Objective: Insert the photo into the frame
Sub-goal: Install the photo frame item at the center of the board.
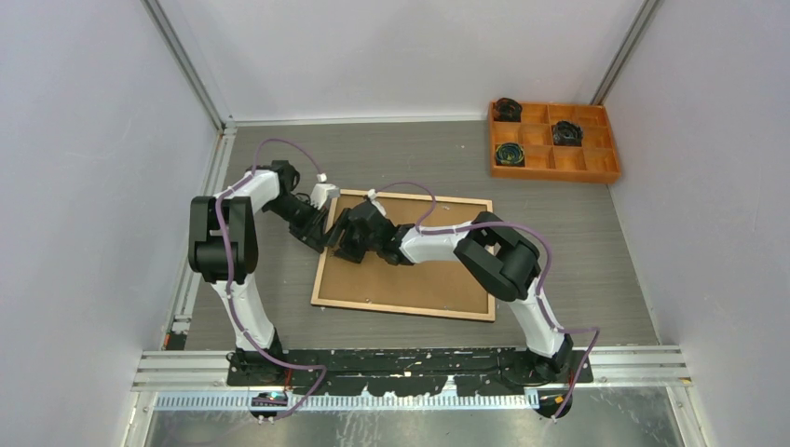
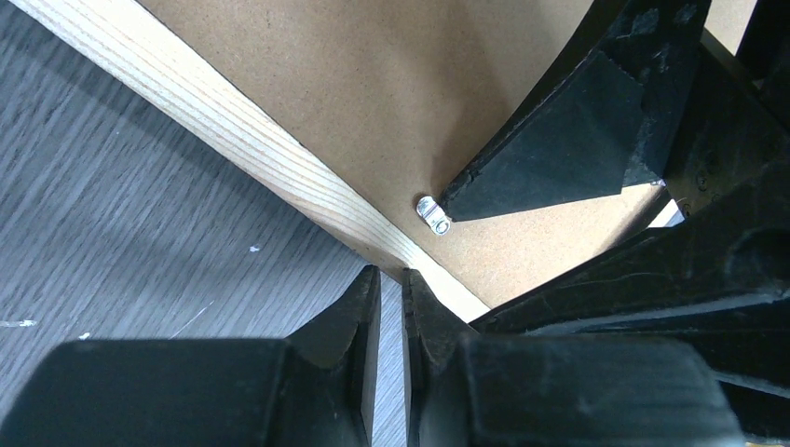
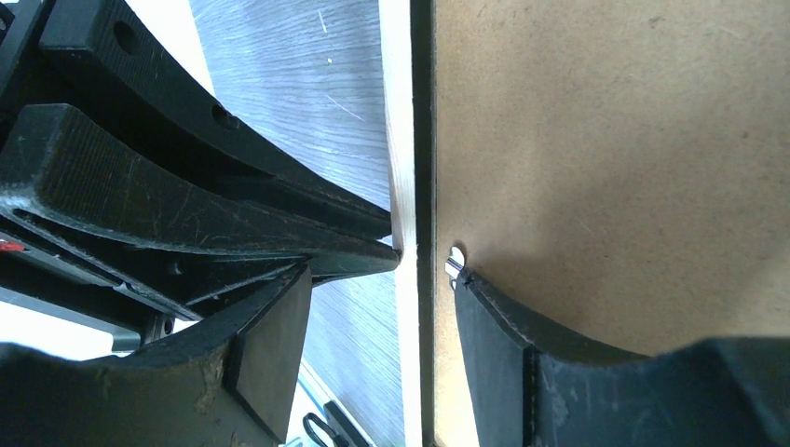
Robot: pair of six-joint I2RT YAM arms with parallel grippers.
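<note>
The frame (image 1: 401, 310) lies face down on the table, wood-coloured back up, with a brown hardboard backing panel (image 1: 419, 279) set in it. The photo is hidden. Both grippers meet at the frame's left rail. My left gripper (image 1: 328, 237) is shut with only a thin slit and holds nothing; its tips (image 2: 391, 277) sit at the outer edge of the wood rail (image 2: 233, 140). My right gripper (image 1: 347, 244) is open and straddles the rail (image 3: 401, 140). One of its fingertips (image 3: 466, 284) touches a small metal tab (image 3: 455, 261) on the backing (image 3: 606, 140).
An orange compartment tray (image 1: 553, 140) with dark items in some cells stands at the back right. Grey walls enclose the table on three sides. A metal rail (image 1: 410, 368) runs along the near edge by the arm bases.
</note>
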